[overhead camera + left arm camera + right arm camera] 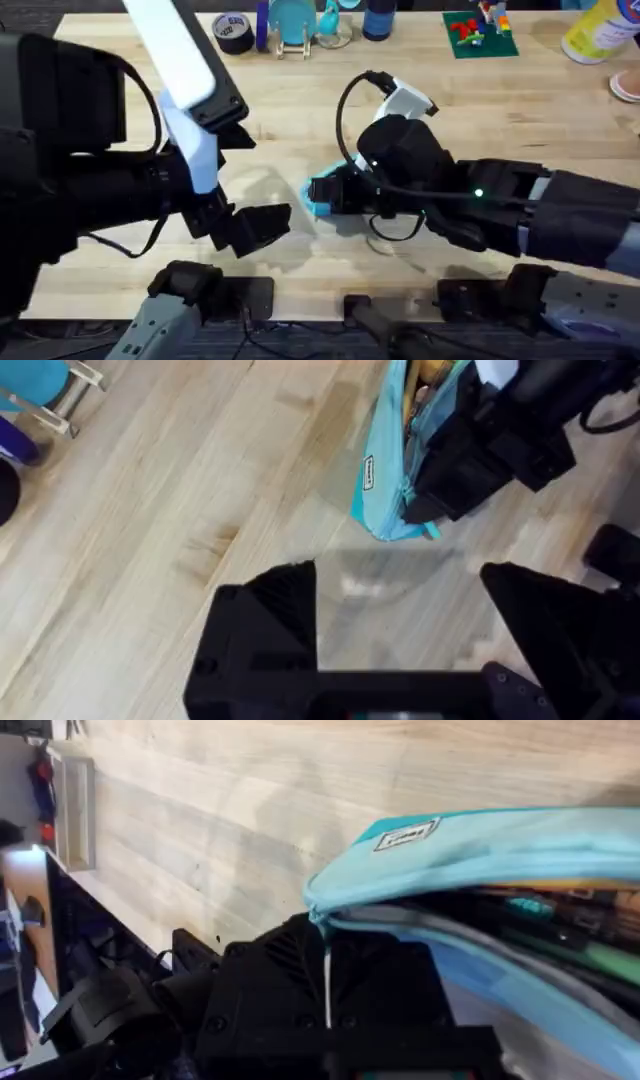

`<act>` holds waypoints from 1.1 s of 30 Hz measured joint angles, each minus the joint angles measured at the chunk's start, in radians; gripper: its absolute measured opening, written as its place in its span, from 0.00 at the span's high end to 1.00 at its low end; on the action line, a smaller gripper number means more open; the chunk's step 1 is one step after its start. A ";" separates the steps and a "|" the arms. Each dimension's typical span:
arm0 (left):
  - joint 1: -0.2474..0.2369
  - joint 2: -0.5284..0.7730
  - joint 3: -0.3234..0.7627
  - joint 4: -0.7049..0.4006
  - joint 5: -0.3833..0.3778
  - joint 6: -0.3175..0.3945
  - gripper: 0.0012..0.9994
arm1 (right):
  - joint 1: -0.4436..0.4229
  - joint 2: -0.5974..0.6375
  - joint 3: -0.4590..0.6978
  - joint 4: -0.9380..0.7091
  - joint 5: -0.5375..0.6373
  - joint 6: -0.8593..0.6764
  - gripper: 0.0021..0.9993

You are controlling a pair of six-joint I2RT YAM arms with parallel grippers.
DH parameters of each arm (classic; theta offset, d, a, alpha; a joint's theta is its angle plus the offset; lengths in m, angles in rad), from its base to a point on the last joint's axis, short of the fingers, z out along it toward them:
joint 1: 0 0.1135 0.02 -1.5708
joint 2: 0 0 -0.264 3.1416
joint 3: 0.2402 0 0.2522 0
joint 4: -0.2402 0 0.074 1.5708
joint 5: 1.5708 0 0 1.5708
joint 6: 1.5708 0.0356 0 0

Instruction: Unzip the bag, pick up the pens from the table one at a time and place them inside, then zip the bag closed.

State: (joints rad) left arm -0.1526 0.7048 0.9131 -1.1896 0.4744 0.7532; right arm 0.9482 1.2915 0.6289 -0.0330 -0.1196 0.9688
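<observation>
While the bag (pixel 322 196) lies near the middle of the tabletop (pixel 560 110), just in front of the right arm's wrist, the right gripper (pixel 328 982) sits at its near end w/ jaws clenched flat together on something thin at the end of the zipper line, prob. the pull or the fabric lip, though I can't tell which. The mouth looks partly open on the right wrist cam: the pens (pixel 560 935) show as thin yellowish and green shafts inside, so loading seems done and closing is likely the step in hand. The left gripper (pixel 400 620) hangs above bare wood just beside the bag's rounded end, apart from it, jaws released and wide, holding nothing. Handling-wise, the pouch is soft, light fabric: it'll slide and bunch if the zipper gets tugged w/o a counter-hold, and the pens inside give little stiffness. Best grip points, in my view, are the small pull for the right side and the fabric corner by the label (pixel 369 471) for the left, pinched firmly so the pouch stays taut along the zipper. Risk: fabric folds into the teeth, or the whole bag drags across the smooth tabletop instead of zipping.
</observation>
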 joint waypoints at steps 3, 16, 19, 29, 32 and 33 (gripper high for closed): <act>0.000 0.000 0.000 0.000 0.000 0.000 0.01 | 0.000 0.000 0.000 0.000 0.000 0.000 0.97; 0.000 0.000 0.000 0.000 0.000 0.000 0.01 | -0.017 -0.152 0.000 -0.011 0.000 -0.007 0.97; 0.000 0.000 0.000 0.000 0.000 0.000 0.01 | -0.018 -0.176 -0.006 -0.021 0.000 -0.019 0.97; 0.000 0.000 0.000 0.000 0.000 0.000 0.01 | -0.018 -0.189 -0.010 -0.020 0.000 -0.034 0.97; 0.000 0.000 0.000 0.000 0.000 0.000 0.01 | -0.018 -0.193 -0.010 -0.020 0.000 -0.034 0.97; 0.000 0.000 0.000 0.000 0.000 0.000 0.01 | -0.018 -0.194 -0.010 -0.020 0.000 -0.035 0.97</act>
State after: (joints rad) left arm -0.1524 0.7048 0.9131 -1.1896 0.4744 0.7535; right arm 0.9306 1.0977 0.6186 -0.0528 -0.1192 0.9342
